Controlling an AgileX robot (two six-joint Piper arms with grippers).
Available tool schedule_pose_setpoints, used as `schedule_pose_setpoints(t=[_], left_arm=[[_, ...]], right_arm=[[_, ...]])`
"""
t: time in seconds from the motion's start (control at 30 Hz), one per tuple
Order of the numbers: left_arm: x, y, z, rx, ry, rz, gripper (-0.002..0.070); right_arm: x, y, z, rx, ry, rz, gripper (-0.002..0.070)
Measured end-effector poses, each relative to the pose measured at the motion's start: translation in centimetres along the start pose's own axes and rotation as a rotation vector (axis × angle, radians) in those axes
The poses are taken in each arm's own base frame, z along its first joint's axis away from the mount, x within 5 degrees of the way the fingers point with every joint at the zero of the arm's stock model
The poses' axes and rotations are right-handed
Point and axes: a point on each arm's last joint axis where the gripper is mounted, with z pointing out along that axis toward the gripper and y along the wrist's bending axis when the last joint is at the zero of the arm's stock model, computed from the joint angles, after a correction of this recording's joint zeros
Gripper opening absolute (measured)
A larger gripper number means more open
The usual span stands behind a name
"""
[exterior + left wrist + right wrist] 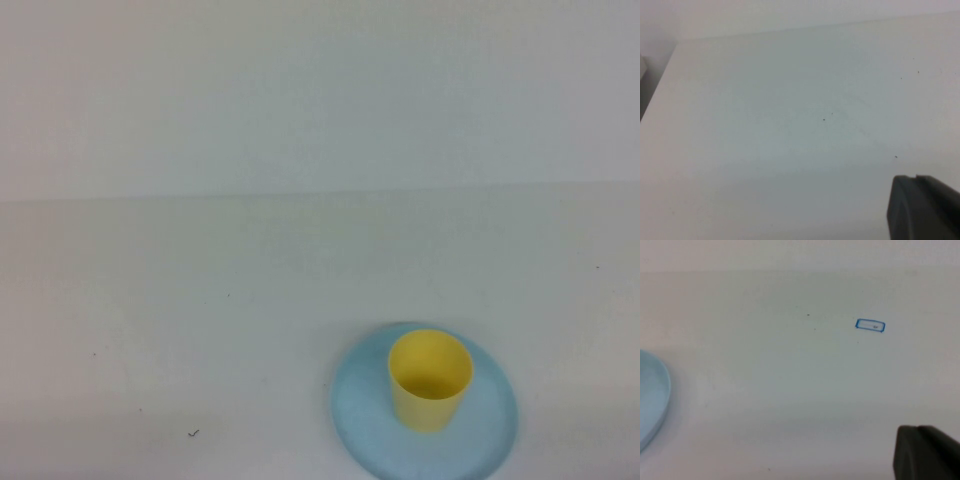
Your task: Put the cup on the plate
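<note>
The left gripper [922, 207] shows only as a dark tip at the corner of its own wrist view, clenched on nothing, hanging over bare white table [790, 125]. The right gripper [925, 452] is likewise a dark tip in its wrist view, closed and empty; the edge of the plate [652, 400] lies well apart from it, across open tabletop, and a small blue-outlined rectangle mark [870, 325] sits on the surface farther off. Neither arm appears in the high view. There the yellow cup [430, 380] stands upright on the light blue plate [360, 420], mouth up, at the near right part of the table.
</note>
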Motion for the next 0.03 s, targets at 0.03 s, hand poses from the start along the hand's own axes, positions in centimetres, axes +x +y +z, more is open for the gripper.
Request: schedule_pose_setpoints(t=[0.03], left_arm=[[0.0, 0.0, 0.0, 0.0, 0.0, 0.0, 0.0]], right_arm=[[0.0, 0.0, 0.0, 0.0, 0.0, 0.0, 0.0001]])
